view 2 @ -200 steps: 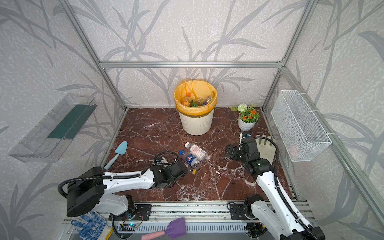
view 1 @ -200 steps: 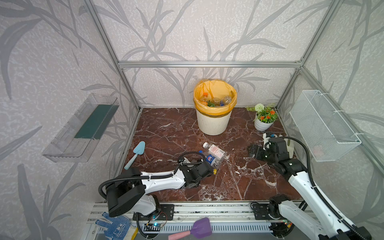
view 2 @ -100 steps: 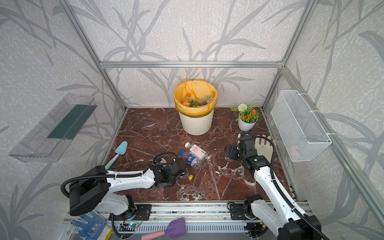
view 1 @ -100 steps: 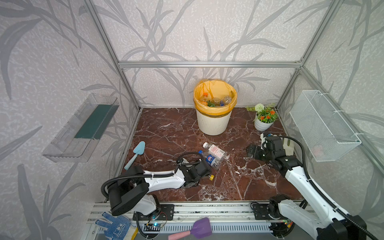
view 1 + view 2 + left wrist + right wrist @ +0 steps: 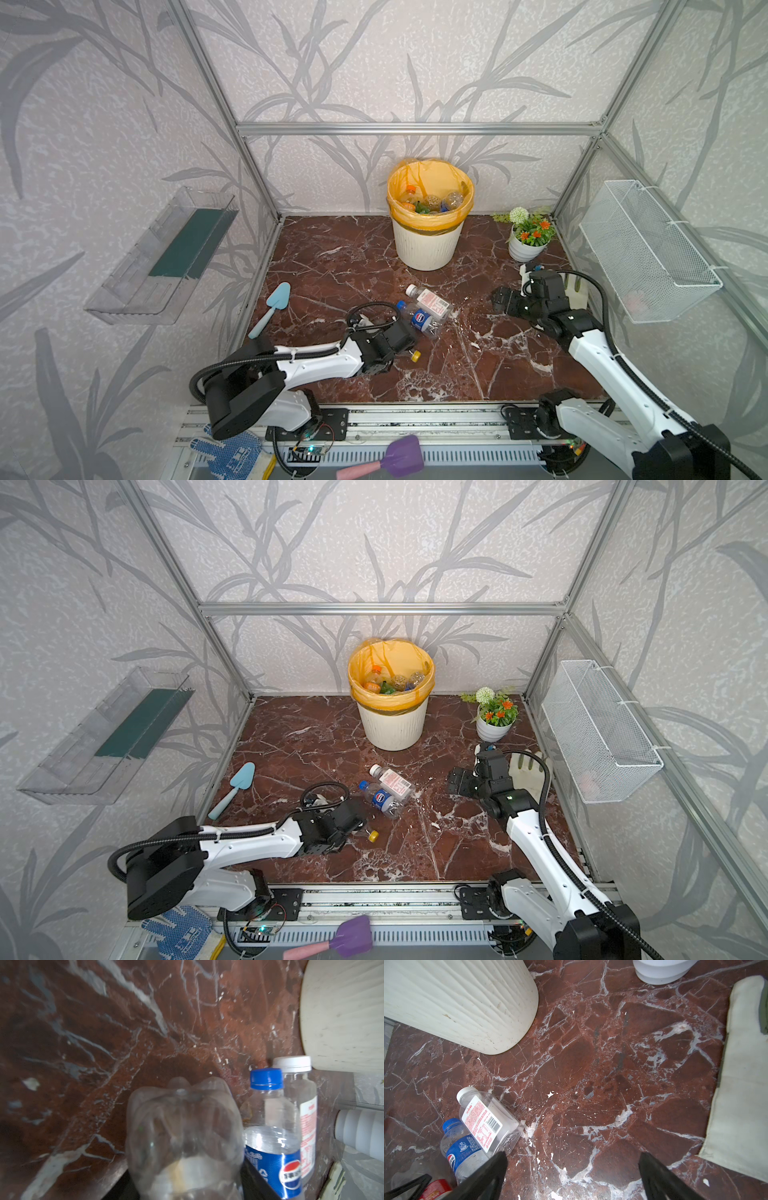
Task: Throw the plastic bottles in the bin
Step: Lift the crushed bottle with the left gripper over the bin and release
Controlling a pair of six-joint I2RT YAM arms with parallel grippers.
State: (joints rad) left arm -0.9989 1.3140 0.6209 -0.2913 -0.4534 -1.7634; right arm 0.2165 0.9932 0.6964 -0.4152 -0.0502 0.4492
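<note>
Bottle (image 5: pixel 182 1136) (clear, yellow cap) clamped in left hand (image 5: pixel 403 347), right hand (image 5: pixel 573 1156) spread, empty.

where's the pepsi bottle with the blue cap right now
In both top views the blue-capped bottle lies on the marble floor near the middle, against the white-capped bottle, in front of the bin.

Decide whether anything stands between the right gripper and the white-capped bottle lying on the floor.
Nothing visible does. In both top views only bare marble floor separates the right gripper from the white-capped bottle. The blue-capped bottle lies against its far side, and the bin stands further back, off that line.
</note>
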